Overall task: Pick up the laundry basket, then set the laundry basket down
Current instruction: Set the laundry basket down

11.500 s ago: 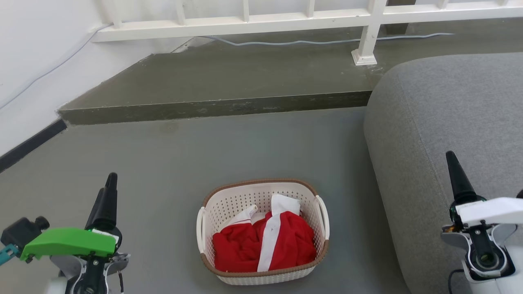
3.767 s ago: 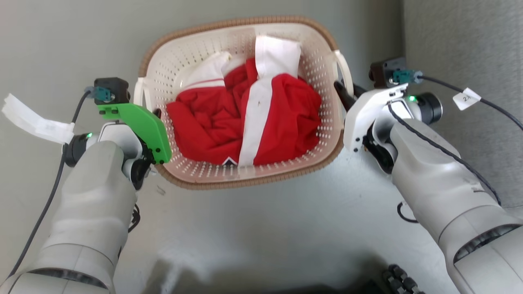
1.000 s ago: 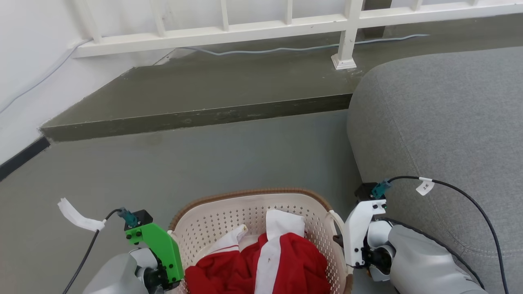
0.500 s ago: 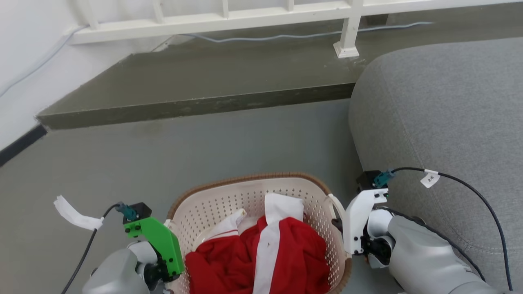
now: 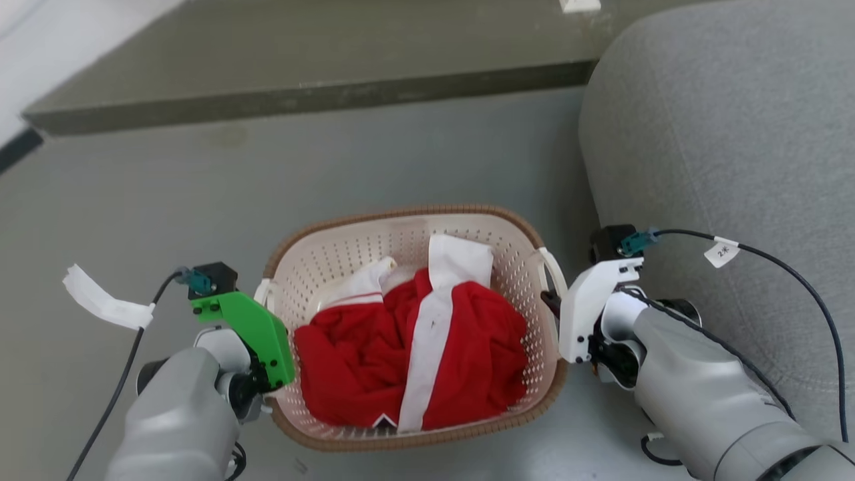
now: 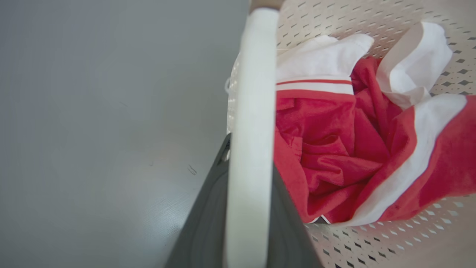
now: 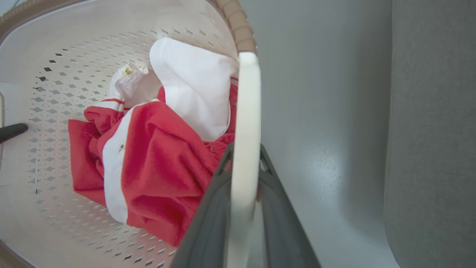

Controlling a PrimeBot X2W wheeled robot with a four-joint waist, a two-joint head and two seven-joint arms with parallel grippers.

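Note:
The laundry basket (image 5: 401, 215), cream with a brown rim, hangs between my two arms in the head view, with a red and white garment (image 5: 414, 347) bunched inside. My left gripper (image 5: 266, 314), under its green cover, is at the basket's left handle. In the left wrist view that gripper (image 6: 249, 149) is shut on the white loop handle (image 6: 251, 93). My right gripper (image 5: 551, 304) is at the right handle, and in the right wrist view it (image 7: 245, 149) is shut on that handle (image 7: 245, 104). I cannot tell whether the basket's base touches the floor.
A grey sofa (image 5: 721, 133) bulges in close on the right, just beside my right arm. A raised dark step (image 5: 300, 73) crosses the back. Grey floor (image 5: 167, 200) lies ahead and to the left of the basket.
Both grippers took the basket's handles after the oldest frame. Over the last second the head camera has tipped down, so the basket sits higher in the picture; both grips are unchanged.

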